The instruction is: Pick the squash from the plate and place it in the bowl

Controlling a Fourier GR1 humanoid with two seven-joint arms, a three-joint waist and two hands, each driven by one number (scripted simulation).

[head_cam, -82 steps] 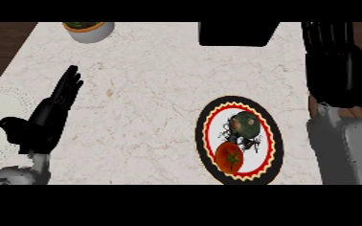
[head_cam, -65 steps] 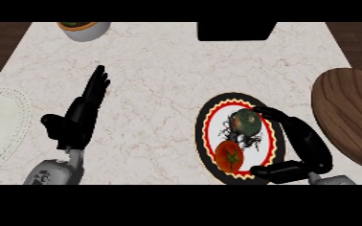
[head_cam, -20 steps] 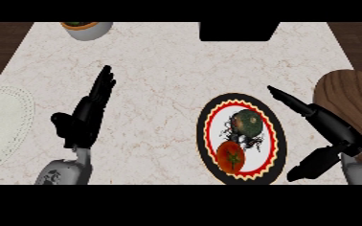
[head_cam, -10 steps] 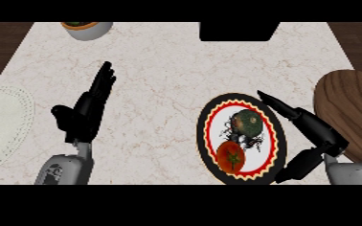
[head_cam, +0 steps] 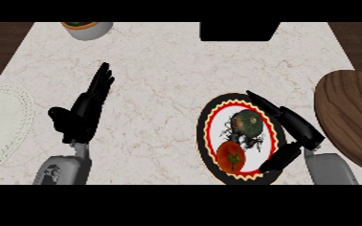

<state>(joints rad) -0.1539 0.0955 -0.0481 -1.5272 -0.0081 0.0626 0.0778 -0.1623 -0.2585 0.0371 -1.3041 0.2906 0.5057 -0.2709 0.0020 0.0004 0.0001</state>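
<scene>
Squash (head_cam: pixel 247 121), round and dark green, on scalloped plate (head_cam: pixel 210 114); right hand (head_cam: pixel 295 130) spread beside it.

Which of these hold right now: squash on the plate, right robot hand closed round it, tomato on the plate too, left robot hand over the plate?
1. The squash lies on the plate. True.
2. The right robot hand is curled round the squash. False: it is open beside the plate's right edge.
3. A tomato shares the plate. True.
4. The left robot hand is over the plate. False: it rests open, far left.
</scene>
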